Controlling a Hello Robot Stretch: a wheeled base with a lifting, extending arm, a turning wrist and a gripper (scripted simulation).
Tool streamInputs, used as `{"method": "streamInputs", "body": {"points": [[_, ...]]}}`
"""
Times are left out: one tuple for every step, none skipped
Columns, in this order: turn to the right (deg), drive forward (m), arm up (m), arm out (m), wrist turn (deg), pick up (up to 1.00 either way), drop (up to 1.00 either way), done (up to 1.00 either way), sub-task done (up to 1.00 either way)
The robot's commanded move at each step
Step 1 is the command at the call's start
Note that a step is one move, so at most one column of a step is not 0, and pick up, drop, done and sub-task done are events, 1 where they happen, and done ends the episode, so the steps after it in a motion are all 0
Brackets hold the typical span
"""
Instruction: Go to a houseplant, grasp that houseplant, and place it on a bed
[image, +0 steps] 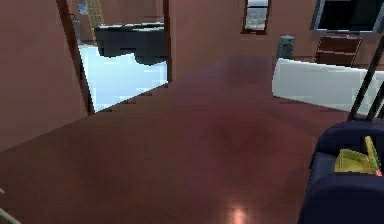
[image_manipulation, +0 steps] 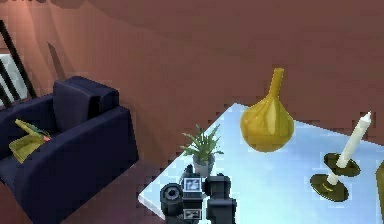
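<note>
A small houseplant with thin green leaves in a grey pot stands near the front corner of a pale table in the arm side view. Just below it, at the bottom edge, is my gripper, its dark body beside two white marked squares. The plant and tabletop lie right behind its far end, so I cannot tell whether it holds anything.
A yellow long-necked vase and a white candle on a brass holder share the table. A navy armchair with a yellow thing stands to the left. Ahead, red-brown floor leads to a doorway; a white seat stands at the right.
</note>
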Motion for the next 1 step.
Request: {"method": "streamInputs", "body": {"points": [[0.0, 0.0, 0.1, 0.0, 0.0, 0.0, 0.0, 0.0, 0.0]]}}
